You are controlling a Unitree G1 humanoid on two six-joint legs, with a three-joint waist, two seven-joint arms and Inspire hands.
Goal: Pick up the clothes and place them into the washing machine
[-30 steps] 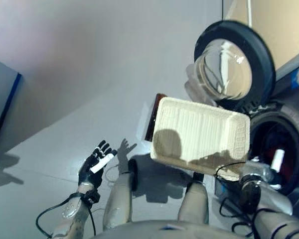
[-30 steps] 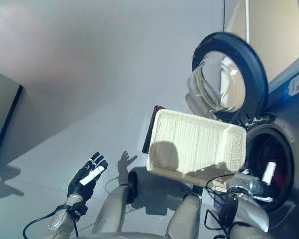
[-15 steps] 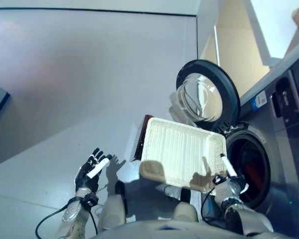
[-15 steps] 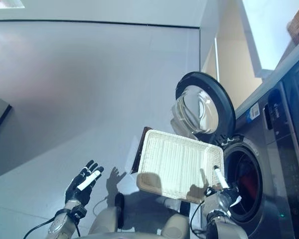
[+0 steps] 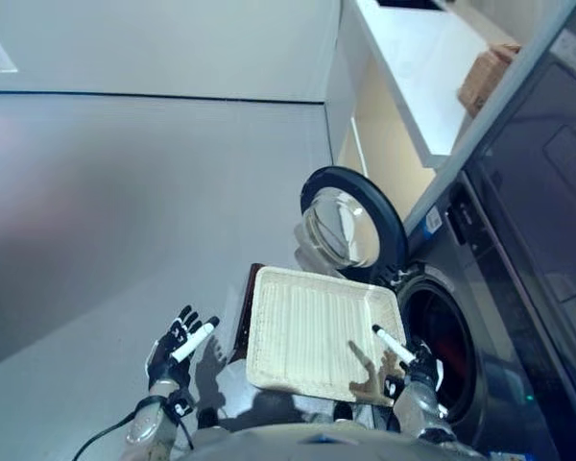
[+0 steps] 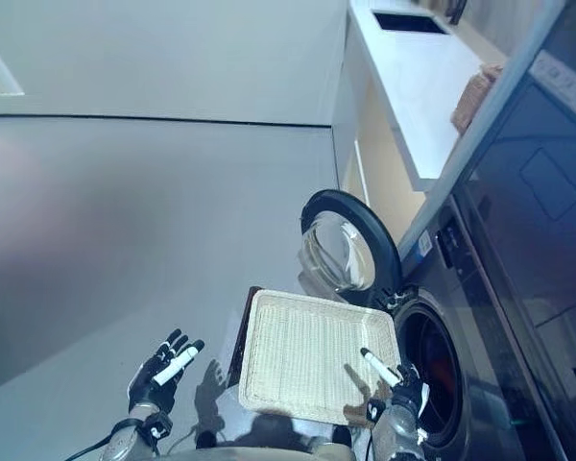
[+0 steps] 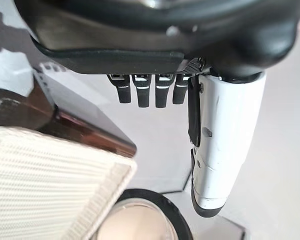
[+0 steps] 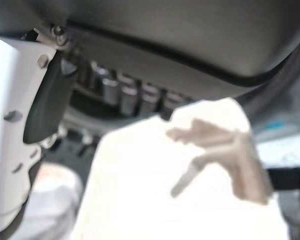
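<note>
The shallow wicker basket (image 5: 307, 331) rests empty on the low dark brown box (image 5: 249, 293) beside the washing machine (image 5: 480, 288). My right hand (image 5: 418, 365) is open at the basket's near right corner, by the drum opening (image 5: 449, 341); its white-covered thumb lies over the rim. In the right wrist view the fingers (image 8: 130, 95) are straight above the basket (image 8: 180, 190). Something reddish shows inside the drum. My left hand (image 5: 175, 344) is open and empty, held up to the left of the box; its thumb (image 7: 222, 140) stands straight.
The machine's round door (image 5: 350, 216) stands open behind the basket and shows in the left wrist view (image 7: 140, 215). A white counter (image 5: 422, 58) with a wicker object (image 5: 485, 82) runs above the machine. Grey floor (image 5: 125, 192) spreads to the left.
The camera has risen, so the whole picture shifted. My right hand has come from the drum mouth to the basket's near right corner. The left hand has stayed open.
</note>
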